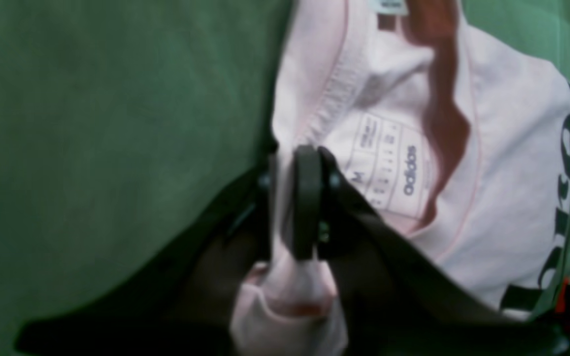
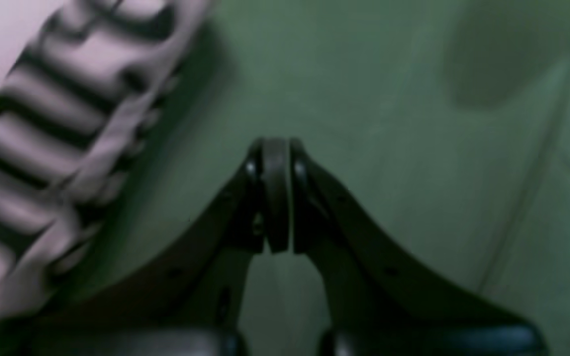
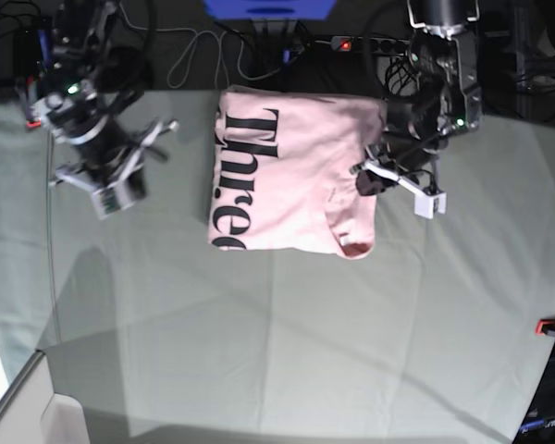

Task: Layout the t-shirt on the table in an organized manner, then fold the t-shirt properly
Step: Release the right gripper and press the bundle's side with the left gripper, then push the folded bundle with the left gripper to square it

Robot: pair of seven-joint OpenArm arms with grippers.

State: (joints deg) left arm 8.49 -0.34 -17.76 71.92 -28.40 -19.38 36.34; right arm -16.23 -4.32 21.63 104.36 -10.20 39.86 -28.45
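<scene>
The pale pink t-shirt point(image 3: 291, 176) lies folded into a rough rectangle on the table point(image 3: 287, 333), its black lettering along its left side. My left gripper point(image 3: 368, 176) is at the shirt's right edge. In the left wrist view the left gripper point(image 1: 290, 163) is shut on a fold of pink fabric beside the collar and the printed neck label point(image 1: 389, 163). My right gripper point(image 3: 116, 194) is off to the shirt's left, apart from it. Its wrist view shows the right gripper point(image 2: 276, 148) shut with nothing in it above the cloth, the t-shirt point(image 2: 42, 123) and its lettering at left.
A red-orange clamp point(image 3: 548, 326) sits at the table's right edge. A power strip point(image 3: 370, 43), cables and a blue object point(image 3: 268, 7) lie beyond the far edge. A white corner piece point(image 3: 37, 407) is at the bottom left.
</scene>
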